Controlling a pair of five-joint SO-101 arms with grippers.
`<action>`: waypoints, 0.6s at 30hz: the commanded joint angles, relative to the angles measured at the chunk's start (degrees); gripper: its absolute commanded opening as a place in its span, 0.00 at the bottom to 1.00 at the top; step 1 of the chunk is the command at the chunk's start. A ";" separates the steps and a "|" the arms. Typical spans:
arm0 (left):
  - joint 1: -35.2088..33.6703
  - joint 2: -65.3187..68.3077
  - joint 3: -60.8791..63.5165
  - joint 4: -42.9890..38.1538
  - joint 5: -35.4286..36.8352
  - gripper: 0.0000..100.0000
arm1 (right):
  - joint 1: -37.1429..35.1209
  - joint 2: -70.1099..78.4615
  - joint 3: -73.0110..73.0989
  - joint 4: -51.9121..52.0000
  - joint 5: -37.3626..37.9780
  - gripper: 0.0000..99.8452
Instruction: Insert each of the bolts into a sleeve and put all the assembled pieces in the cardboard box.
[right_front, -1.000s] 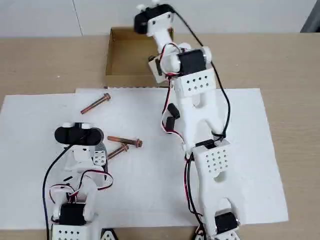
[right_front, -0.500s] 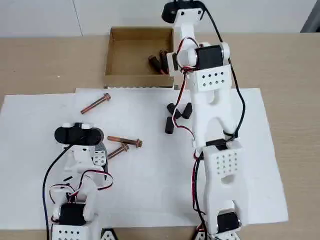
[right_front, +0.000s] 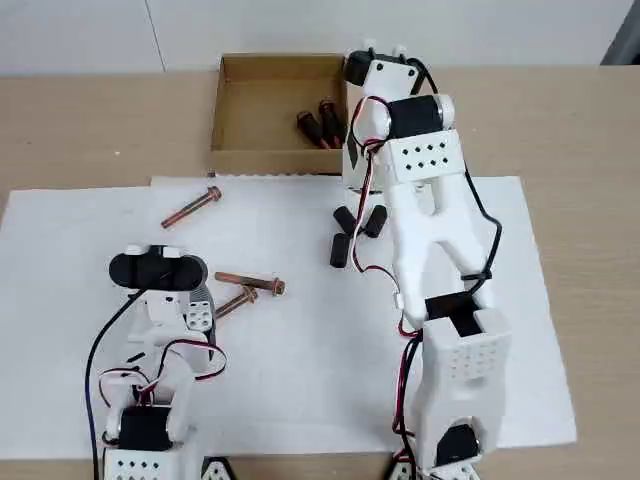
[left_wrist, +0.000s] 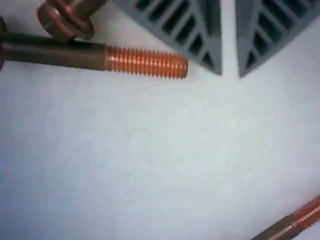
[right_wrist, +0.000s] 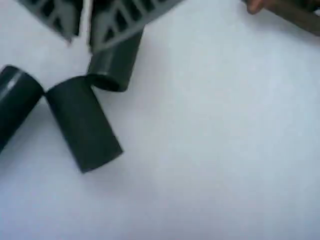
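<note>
The cardboard box (right_front: 232, 108) at the back holds two bolts fitted in sleeves (right_front: 320, 122). Three black sleeves (right_front: 345, 218) lie loose on the white paper just in front of it. In the right wrist view, my right gripper (right_wrist: 82, 42) hangs shut and empty right above one sleeve (right_wrist: 114, 65), with two more sleeves (right_wrist: 82, 122) beside it. Three copper bolts lie on the left: one alone (right_front: 190, 207) and a pair (right_front: 248, 282). My left gripper (left_wrist: 228, 60) is shut and empty, just beside a bolt's threaded end (left_wrist: 145, 62).
A white paper sheet (right_front: 300, 380) covers the table in front of the box. The right arm (right_front: 430, 220) stretches from the front edge up to the box's near right corner. A further bolt tip (left_wrist: 295, 225) lies near the left gripper.
The right arm has pulled back from over the box and lowered towards the loose sleeves; the assembled pieces now lie uncovered in the box. The left arm has not moved.
</note>
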 joint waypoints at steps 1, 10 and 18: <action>-0.35 -0.53 -0.31 0.26 -0.18 0.01 | 1.45 1.01 0.00 -0.48 -0.62 0.10; -0.35 -0.53 -0.31 0.26 -0.18 0.01 | 2.51 6.99 0.00 -0.57 -0.70 0.16; -0.35 -0.53 -0.31 0.26 -0.18 0.01 | 2.24 12.26 -0.18 -3.38 -0.70 0.16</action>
